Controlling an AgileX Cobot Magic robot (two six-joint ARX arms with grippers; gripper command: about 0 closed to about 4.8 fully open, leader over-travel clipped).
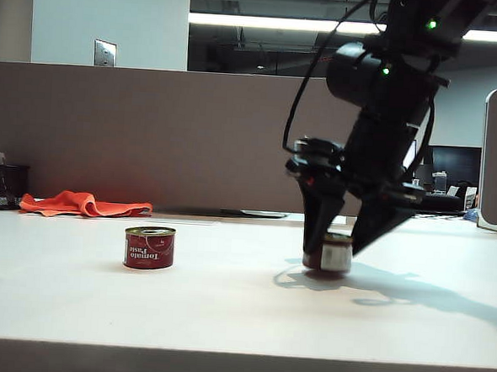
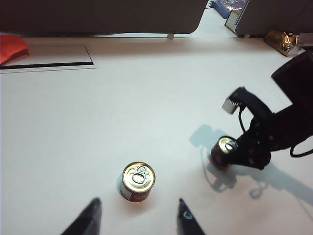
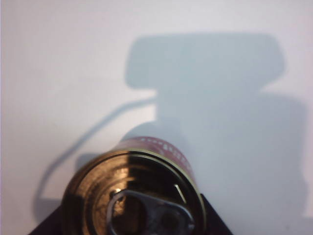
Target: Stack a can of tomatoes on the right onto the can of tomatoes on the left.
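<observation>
The right tomato paste can (image 1: 335, 252) is rigid, smooth, squat; my right fingers (image 1: 339, 242) straddle its sides, clamped. Left fingers (image 2: 139, 215) apart.

Office, cubicle partition (image 1: 150, 138), pen cup (image 1: 4, 186)

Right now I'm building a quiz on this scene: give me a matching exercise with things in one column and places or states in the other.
1 left can
2 right can
3 orange cloth
4 left end effector

A between the right end effector's fingers
B standing alone on the table
C open, holding nothing
D far table edge, beside a black cup

Pairs: 1-B, 2-A, 3-D, 4-C
</observation>
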